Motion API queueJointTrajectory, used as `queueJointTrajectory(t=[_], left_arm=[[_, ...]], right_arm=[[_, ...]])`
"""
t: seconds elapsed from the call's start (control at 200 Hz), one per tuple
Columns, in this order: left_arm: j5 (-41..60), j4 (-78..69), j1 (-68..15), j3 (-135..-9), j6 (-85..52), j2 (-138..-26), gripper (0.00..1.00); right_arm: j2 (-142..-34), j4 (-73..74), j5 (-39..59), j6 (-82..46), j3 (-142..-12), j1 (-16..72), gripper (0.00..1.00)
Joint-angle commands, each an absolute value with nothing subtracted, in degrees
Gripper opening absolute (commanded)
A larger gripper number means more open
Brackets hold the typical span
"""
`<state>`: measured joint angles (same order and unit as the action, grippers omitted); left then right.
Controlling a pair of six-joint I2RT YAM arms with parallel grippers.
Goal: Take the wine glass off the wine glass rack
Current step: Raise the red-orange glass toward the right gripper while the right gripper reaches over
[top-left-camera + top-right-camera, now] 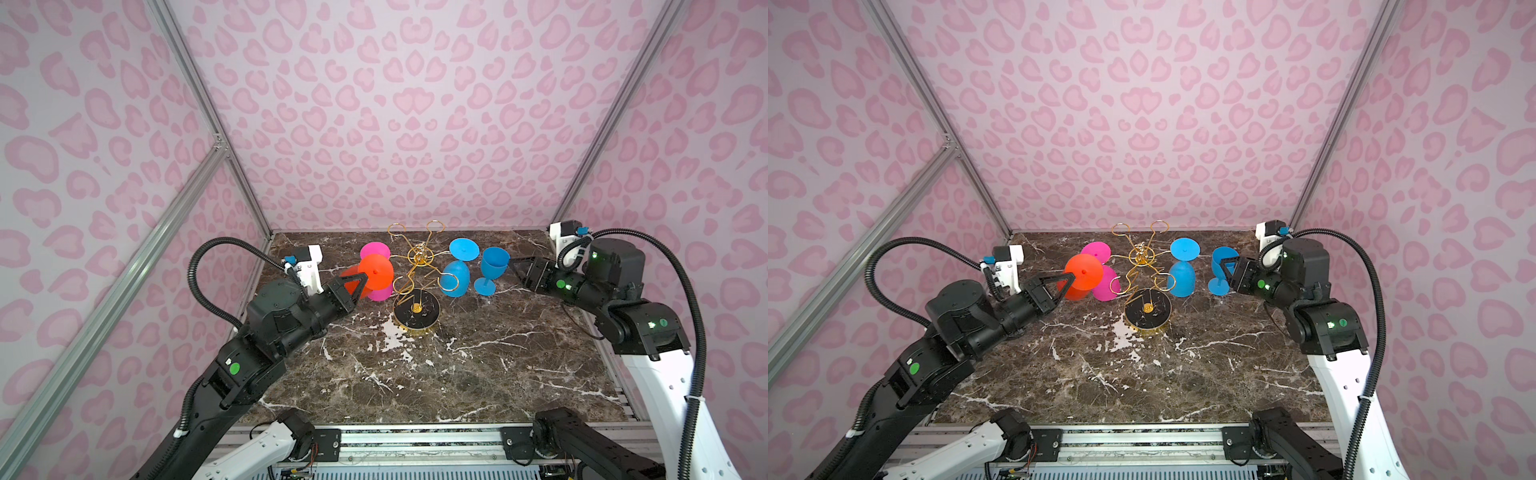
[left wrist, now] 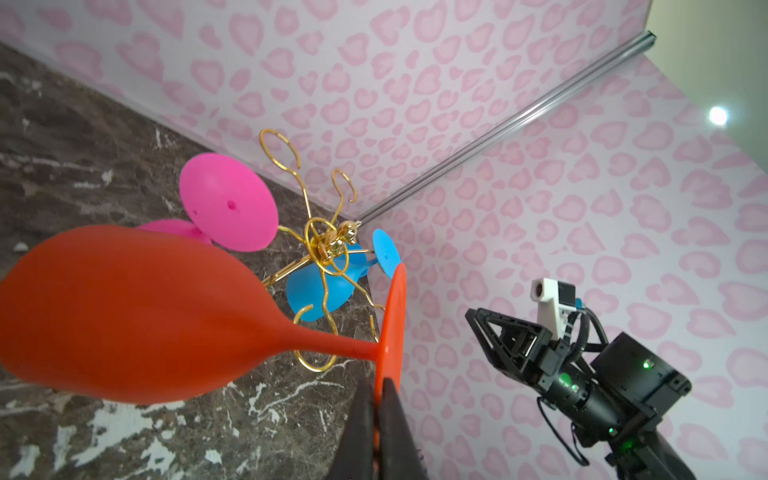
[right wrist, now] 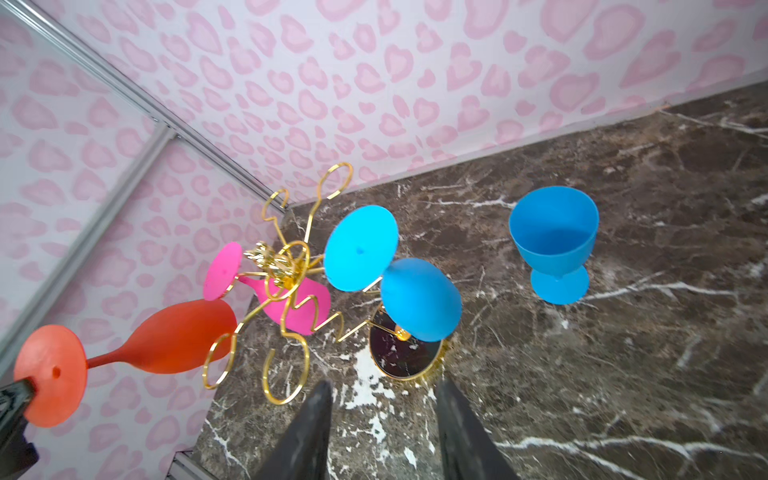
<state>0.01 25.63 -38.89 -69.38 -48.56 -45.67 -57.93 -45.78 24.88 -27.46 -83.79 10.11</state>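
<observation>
An orange wine glass [image 1: 379,270] [image 3: 174,336] hangs tilted in the air just left of the wine glass rack [image 1: 419,257] [image 3: 276,262], a gold wire stand on a round black base [image 1: 417,311]. My left gripper [image 1: 365,276] [image 2: 376,384] is shut on the rim of its foot. The bowl [image 2: 124,307] points away from the rack's loops. A pink glass [image 1: 375,251] and a blue glass [image 1: 456,279] hang upside down on the rack. To the right, my right gripper [image 1: 515,268] [image 3: 384,386] stands open with nothing in it.
Another blue glass [image 1: 494,266] [image 3: 555,241] stands upright on the marble table [image 1: 415,374], between the rack and my right gripper. Pink patterned walls close the back and both sides. A metal rail [image 1: 415,440] runs along the front edge.
</observation>
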Motion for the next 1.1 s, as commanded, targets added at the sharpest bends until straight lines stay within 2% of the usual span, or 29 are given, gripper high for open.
queueJointTrajectory(t=[0.0,0.435,0.685,1.095], left_arm=[[-1.4,24.2,-38.9,-72.0,-30.8,-45.3,0.03],[4.5,19.4,-41.1,-74.9,11.6,-51.3,0.04],[9.1,18.9,-45.4,-75.6,26.6,-54.7,0.03],[9.0,17.8,-50.4,-74.2,38.0,-56.1,0.04]], right_arm=[[-59.8,-44.0,29.8,-28.7,-88.8,10.2,0.44],[-70.7,-32.8,48.1,-38.6,-99.9,11.8,0.44],[-79.8,-42.8,44.9,-29.4,-109.9,22.8,0.44],[-83.9,-42.0,43.1,-27.7,-107.1,33.1,0.43]])
